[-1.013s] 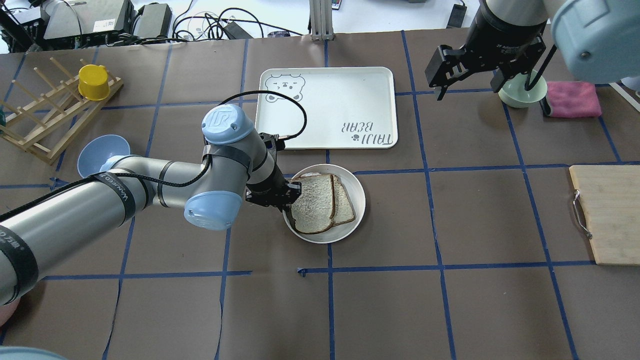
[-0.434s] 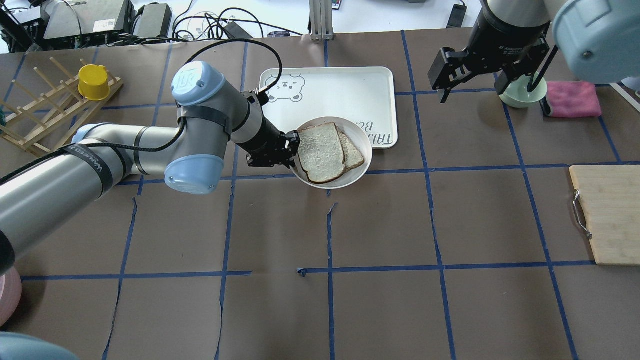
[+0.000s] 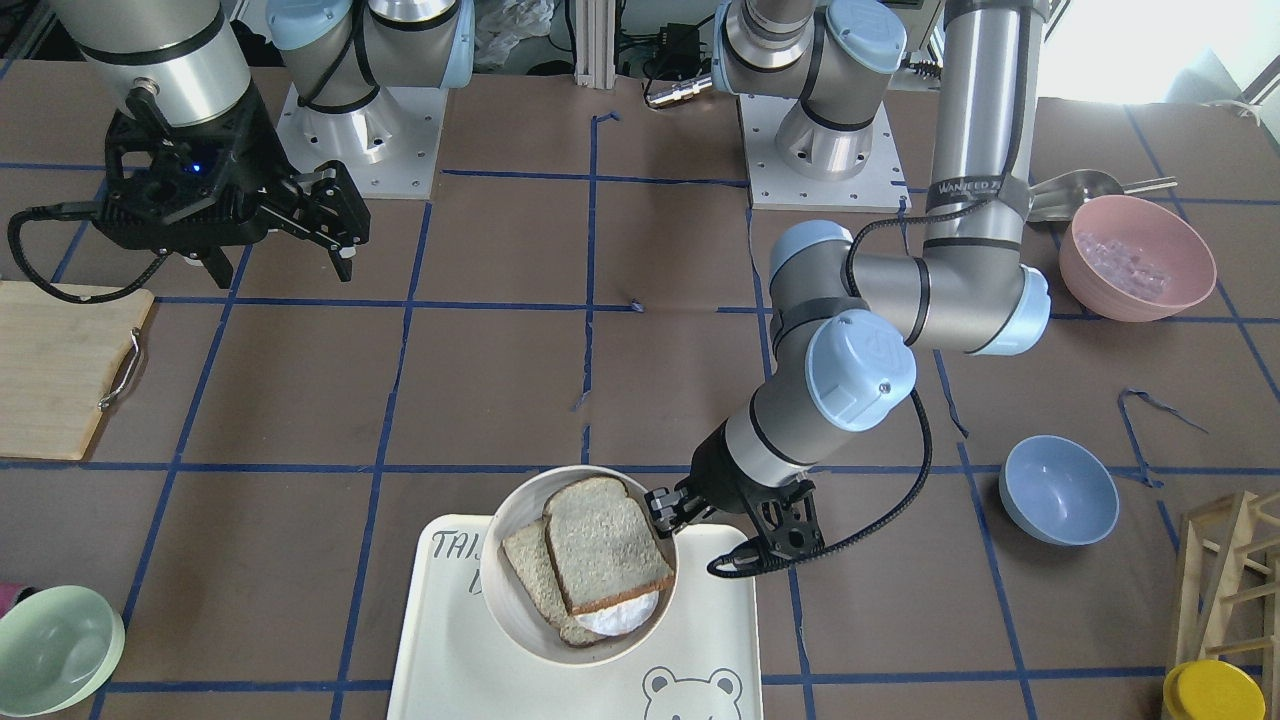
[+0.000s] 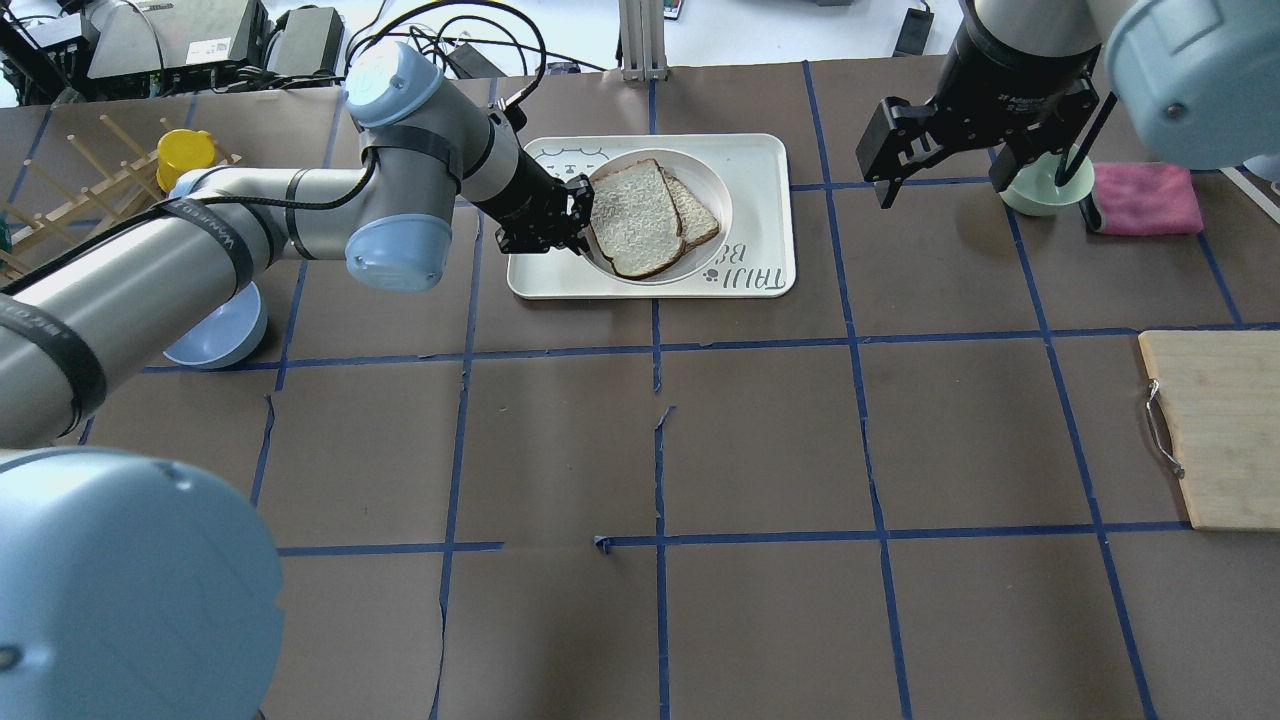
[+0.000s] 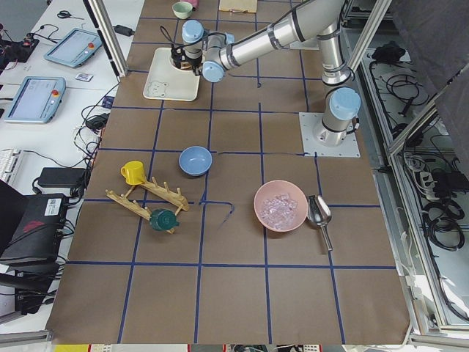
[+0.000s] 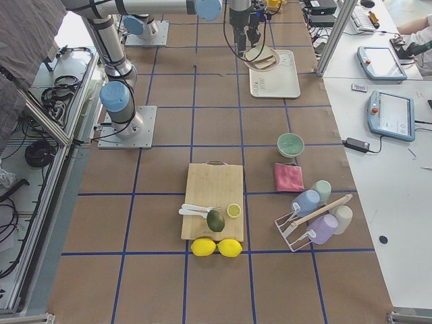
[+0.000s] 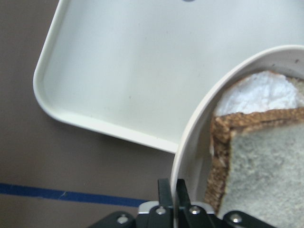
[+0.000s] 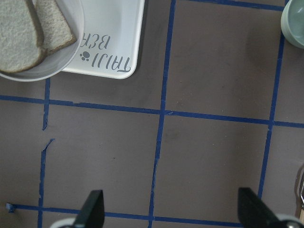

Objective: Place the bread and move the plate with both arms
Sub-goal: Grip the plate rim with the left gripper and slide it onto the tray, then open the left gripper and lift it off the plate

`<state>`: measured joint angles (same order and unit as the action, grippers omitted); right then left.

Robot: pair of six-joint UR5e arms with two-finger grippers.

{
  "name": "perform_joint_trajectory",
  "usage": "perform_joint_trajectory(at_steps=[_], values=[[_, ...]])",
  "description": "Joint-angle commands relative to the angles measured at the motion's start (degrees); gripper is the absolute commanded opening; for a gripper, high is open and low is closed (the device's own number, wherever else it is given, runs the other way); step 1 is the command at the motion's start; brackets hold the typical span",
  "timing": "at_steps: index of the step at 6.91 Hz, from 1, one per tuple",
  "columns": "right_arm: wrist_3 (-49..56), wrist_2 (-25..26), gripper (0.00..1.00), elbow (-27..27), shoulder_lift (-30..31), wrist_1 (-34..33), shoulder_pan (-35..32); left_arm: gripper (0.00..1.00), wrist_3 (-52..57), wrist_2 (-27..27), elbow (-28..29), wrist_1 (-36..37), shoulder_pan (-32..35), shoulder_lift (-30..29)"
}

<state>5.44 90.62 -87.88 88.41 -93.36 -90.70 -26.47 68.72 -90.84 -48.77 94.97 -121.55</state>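
The cream plate [image 4: 722,195] carries the thick wholemeal bread [image 4: 632,218] lying on a thinner slice [image 4: 700,215] with egg white under it [image 3: 620,615]. My left gripper [image 4: 578,215] is shut on the plate's left rim and holds it over the TAIJI BEAR tray [image 4: 745,165]. In the front view the plate [image 3: 500,530], bread [image 3: 605,545] and left gripper [image 3: 668,505] hang over the tray [image 3: 440,640]. The left wrist view shows the fingers [image 7: 166,190] pinching the rim [image 7: 190,156]. My right gripper [image 4: 942,185] is open and empty, high at the far right.
A pale green bowl [image 4: 1045,185] and a pink cloth [image 4: 1145,198] lie under the right arm. A wooden board [image 4: 1215,430] is at the right edge. A blue bowl [image 4: 215,330] and a rack with a yellow cup [image 4: 185,150] are at left.
My left gripper has carried the plate with the bread from the table's middle away from me to over the tray. The right gripper has hardly moved.
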Motion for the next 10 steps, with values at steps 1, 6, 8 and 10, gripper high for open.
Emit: perform_joint_trajectory(at_steps=[1, 6, 8, 10], values=[[0.0, -0.1, 1.00, 0.0, 0.0, 0.0, -0.1, 0.00, 0.8, 0.4, 8.2, 0.0, -0.2, -7.8], [0.0, -0.1, 1.00, -0.5, 0.1, -0.2, 0.0, 1.00, 3.4, 9.5, 8.8, -10.1, 0.0, -2.9], [0.0, -0.2, 1.00, -0.5, 0.1, -0.2, 0.0, 1.00, 6.7, 11.3, 8.8, -29.3, 0.2, 10.1], [0.0, -0.2, 1.00, -0.5, 0.1, -0.1, 0.0, 1.00, 10.1, 16.9, 8.8, -43.5, 0.1, 19.6]])
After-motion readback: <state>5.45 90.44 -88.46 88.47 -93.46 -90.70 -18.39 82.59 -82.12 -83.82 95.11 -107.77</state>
